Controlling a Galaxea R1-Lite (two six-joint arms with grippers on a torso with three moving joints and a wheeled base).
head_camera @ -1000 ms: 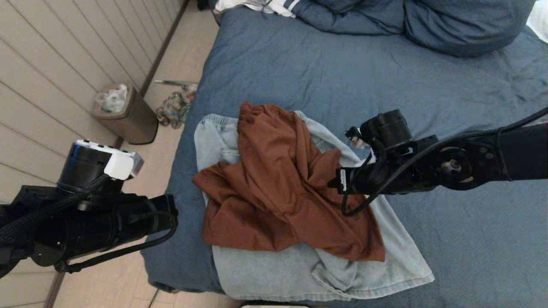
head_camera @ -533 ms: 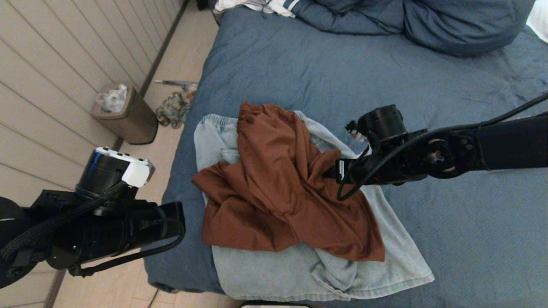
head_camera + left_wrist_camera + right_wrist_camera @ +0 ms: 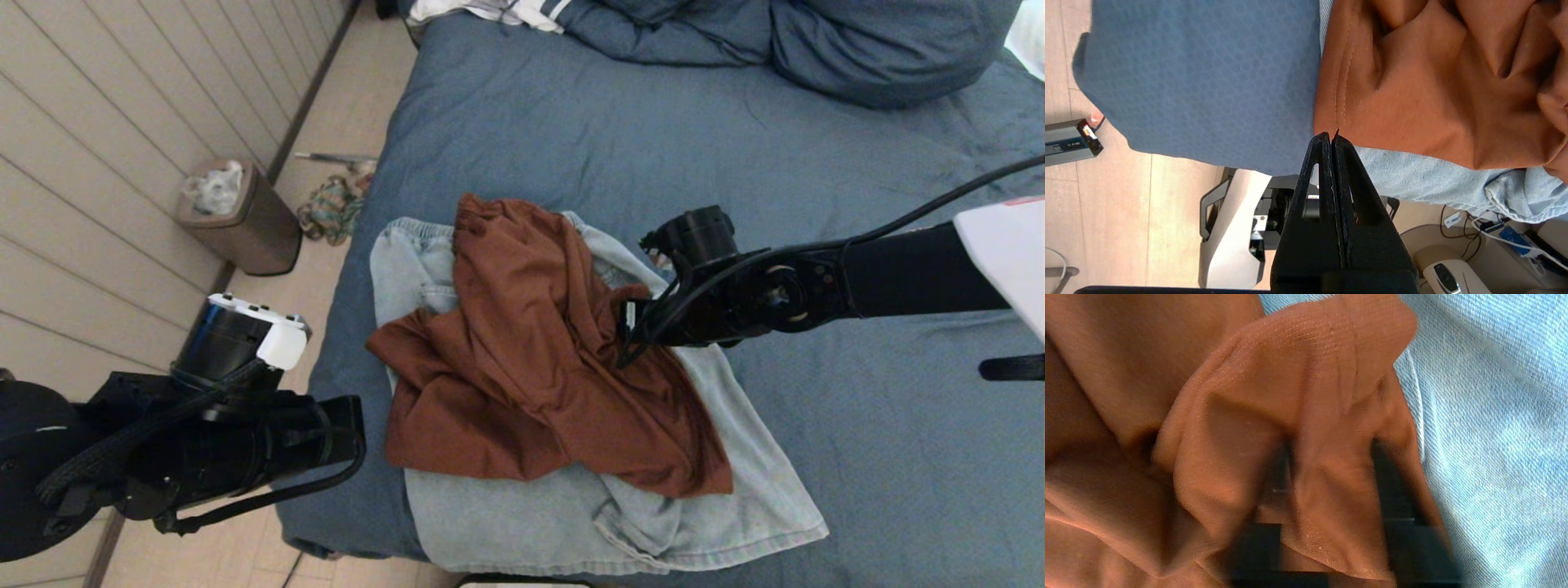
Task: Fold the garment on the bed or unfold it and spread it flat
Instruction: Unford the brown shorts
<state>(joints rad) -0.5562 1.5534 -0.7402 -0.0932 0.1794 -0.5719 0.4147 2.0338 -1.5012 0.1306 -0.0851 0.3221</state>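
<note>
A rust-brown garment [image 3: 522,343] lies crumpled on top of a pale blue denim garment [image 3: 571,523] near the front left of the bed [image 3: 571,131]. My right gripper [image 3: 622,322] reaches in from the right to the brown garment's right edge. In the right wrist view a bunched fold of brown cloth [image 3: 1229,396] fills the space between the two dark fingers [image 3: 1384,477] of the right gripper [image 3: 1331,457]. My left gripper [image 3: 1331,136] is shut and empty. It hovers off the bed's front left corner, its tip close to the brown hem [image 3: 1339,102].
A brown bin [image 3: 241,216] and a small heap of cloth [image 3: 331,208] sit on the floor left of the bed. Blue bedding [image 3: 816,41] and a white striped garment [image 3: 506,12] lie at the head end. A panelled wall runs along the left.
My right arm has slid left onto the brown garment's right edge and its fingers are closing over a fold. My left arm has crept nearer the bed corner.
</note>
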